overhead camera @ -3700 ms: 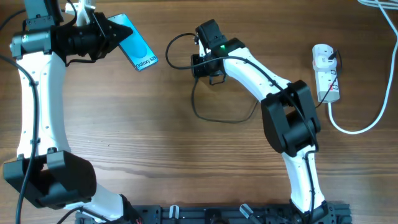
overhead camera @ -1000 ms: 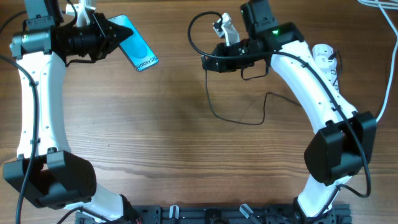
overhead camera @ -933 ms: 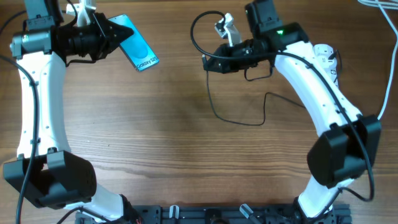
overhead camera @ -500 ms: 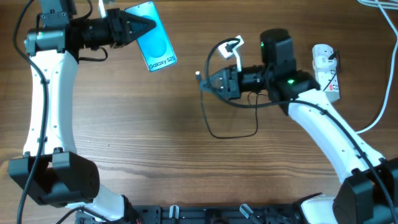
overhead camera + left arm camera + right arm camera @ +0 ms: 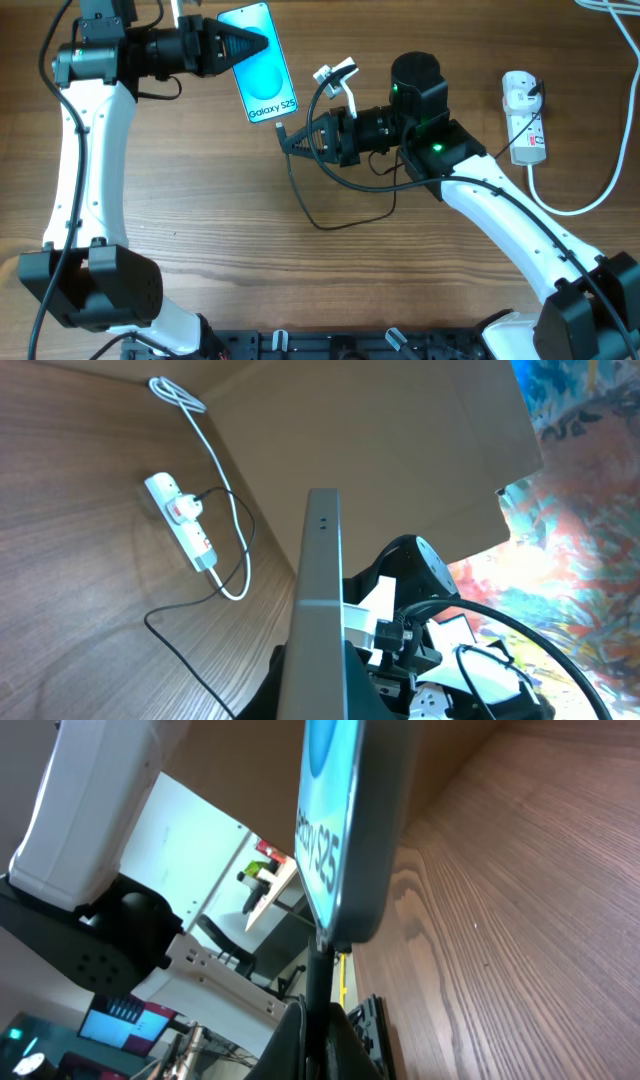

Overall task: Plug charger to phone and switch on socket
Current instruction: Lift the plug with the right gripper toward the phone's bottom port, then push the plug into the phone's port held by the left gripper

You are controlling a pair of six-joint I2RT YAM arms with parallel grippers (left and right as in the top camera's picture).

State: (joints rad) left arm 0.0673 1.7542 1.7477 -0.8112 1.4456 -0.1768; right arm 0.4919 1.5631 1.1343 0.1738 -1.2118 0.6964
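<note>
Wood-grain brown surface (image 5: 250,270) under two arms. The flat rectangular smartphone with glossy light-blue screen (image 5: 258,62) is held off it, clamped by the left claw (image 5: 240,45). Its long axis runs near-vertically in the overhead view, with the "Galaxy S25" end pointing at the right claw (image 5: 292,142). That claw is pinched onto the connector tip of the thin black flexible charger cable (image 5: 340,215), which is just short of the phone's lower edge. The white elongated plastic power strip (image 5: 524,125) lies well apart at the right edge.
</note>
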